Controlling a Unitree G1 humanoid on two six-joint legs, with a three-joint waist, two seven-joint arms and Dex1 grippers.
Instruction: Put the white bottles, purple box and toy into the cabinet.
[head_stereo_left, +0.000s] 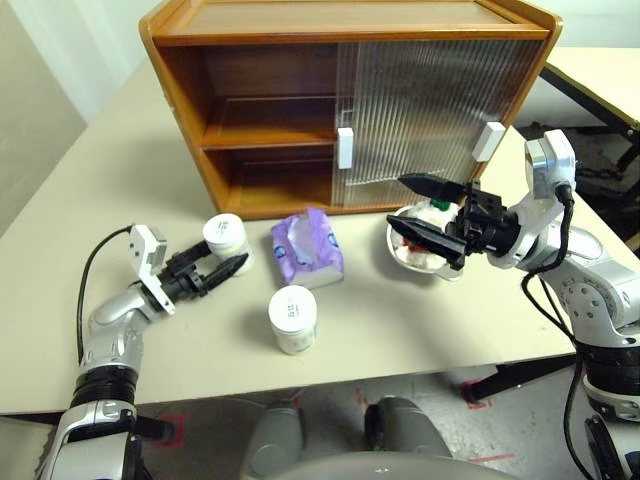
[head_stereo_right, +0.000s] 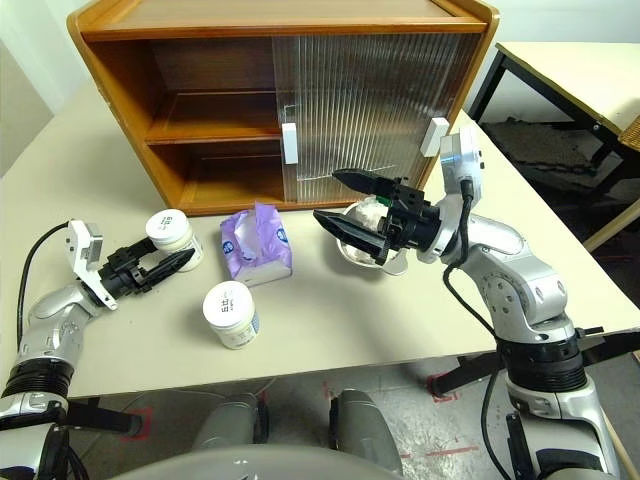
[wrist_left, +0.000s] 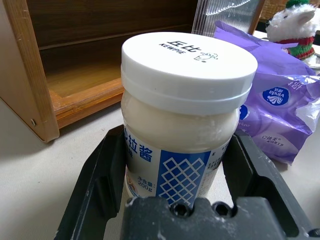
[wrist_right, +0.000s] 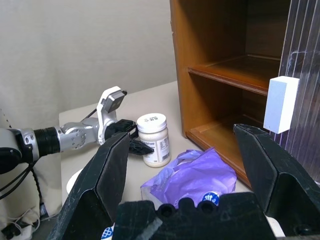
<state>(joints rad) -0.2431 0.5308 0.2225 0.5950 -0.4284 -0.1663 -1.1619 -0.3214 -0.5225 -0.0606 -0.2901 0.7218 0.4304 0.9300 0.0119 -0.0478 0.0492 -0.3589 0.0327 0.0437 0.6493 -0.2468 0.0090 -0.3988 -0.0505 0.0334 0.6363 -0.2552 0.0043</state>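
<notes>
White bottles (head_stereo_left: 226, 236), purple box (head_stereo_left: 308, 249), orange-brown cabinet (head_stereo_left: 250, 120), black pincer (head_stereo_left: 425, 213)

Left tool (head_stereo_left: 222, 268) fingers spread, right tool (head_stereo_left: 420, 210) raised, wide open

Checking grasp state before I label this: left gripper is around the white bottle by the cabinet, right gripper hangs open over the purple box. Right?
Not quite. The right gripper does hang open, but over the metal bowl holding the toy, not over the purple box, as the left eye view shows. The left gripper is around the white bottle by the cabinet.
</notes>
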